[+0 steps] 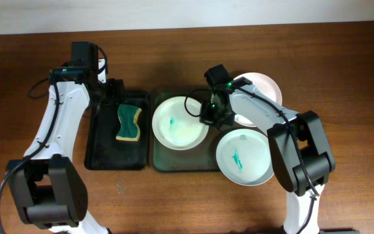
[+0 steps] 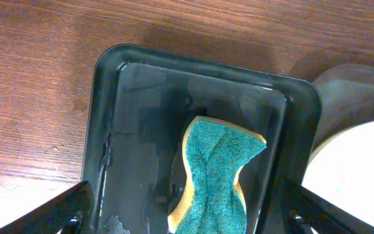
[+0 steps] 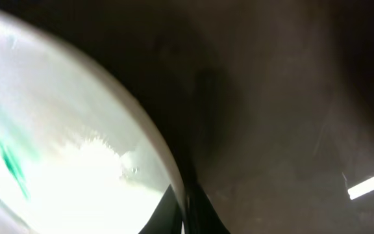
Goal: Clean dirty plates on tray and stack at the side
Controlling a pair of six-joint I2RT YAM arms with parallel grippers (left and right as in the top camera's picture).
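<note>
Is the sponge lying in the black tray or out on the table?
In it: the sponge lies flat within the black tray, green side up.

Robotics lab bench: left arm point(image 1: 56, 123), right arm point(image 1: 258, 110) at wooden table point(image 1: 356, 65), pale wall point(image 1: 174, 13) behind.

The table point(image 1: 343, 58) is the only furniture in view. Its top is brown wood with a fine, streaked grain running along the table's long side. The finish has a low sheen. In the left wrist view, a pale patch of glare lies on the table top, and the wood there reads lighter and more orange than the rest. Beyond the table's far edge, a pale strip point(image 1: 174, 13) spans the full width of the overhead view; whether it is wall or floor cannot be told. Lighting across the table is even. Shadows on the table top are faint and soft-edged.
</note>
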